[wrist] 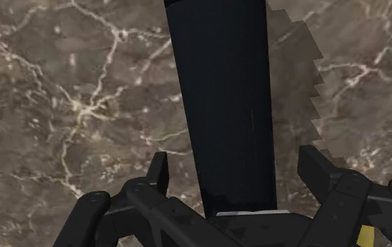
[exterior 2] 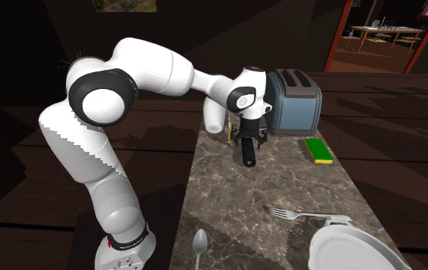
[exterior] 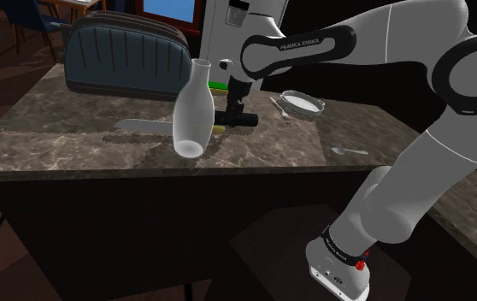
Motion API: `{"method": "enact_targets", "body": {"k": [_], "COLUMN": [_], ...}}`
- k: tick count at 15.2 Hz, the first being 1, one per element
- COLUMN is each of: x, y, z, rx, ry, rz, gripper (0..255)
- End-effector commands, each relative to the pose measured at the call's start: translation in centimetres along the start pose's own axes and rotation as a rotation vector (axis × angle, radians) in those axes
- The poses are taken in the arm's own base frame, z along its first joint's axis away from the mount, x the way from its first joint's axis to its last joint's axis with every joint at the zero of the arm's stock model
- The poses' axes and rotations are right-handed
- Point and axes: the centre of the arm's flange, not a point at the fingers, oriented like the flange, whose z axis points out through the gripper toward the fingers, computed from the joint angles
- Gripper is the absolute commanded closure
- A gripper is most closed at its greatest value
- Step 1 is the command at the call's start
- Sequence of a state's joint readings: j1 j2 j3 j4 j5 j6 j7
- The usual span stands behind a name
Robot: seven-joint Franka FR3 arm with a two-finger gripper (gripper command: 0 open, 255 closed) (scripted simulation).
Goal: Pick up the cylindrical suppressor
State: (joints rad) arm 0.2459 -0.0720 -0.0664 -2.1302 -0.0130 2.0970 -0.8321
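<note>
Jaws apart, your gripper (wrist: 235, 156) straddles the black cylindrical suppressor (wrist: 223, 91) lying on the marbled table (wrist: 68, 105), just beside a pale bottle (exterior: 192, 111). Each finger shows a similar gap, so nothing is clamped. The grasp is the step in hand: close squarely, then lift.

Marble counter (exterior: 49, 137); dim dark floor (exterior 2: 404, 115); doorway (exterior 2: 393, 52), perhaps table (exterior 2: 377, 29) beyond.

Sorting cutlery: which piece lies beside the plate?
The fork, right beside the plate; the spoon lies well apart from it.
</note>
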Motion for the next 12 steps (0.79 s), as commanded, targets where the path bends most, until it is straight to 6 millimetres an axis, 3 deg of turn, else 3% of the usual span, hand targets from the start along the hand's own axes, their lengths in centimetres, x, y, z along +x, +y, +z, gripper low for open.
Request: {"method": "enact_targets", "body": {"k": [1, 10, 12], "x": [0.0, 0.0, 0.1], "y": [0.0, 0.0, 0.0], "z": [0.1, 0.1, -1.0], "rx": [0.000, 0.000, 0.000], "ry": [0.000, 0.000, 0.000], "rz": [0.000, 0.000, 0.000], "gripper": [255, 255, 255]}}
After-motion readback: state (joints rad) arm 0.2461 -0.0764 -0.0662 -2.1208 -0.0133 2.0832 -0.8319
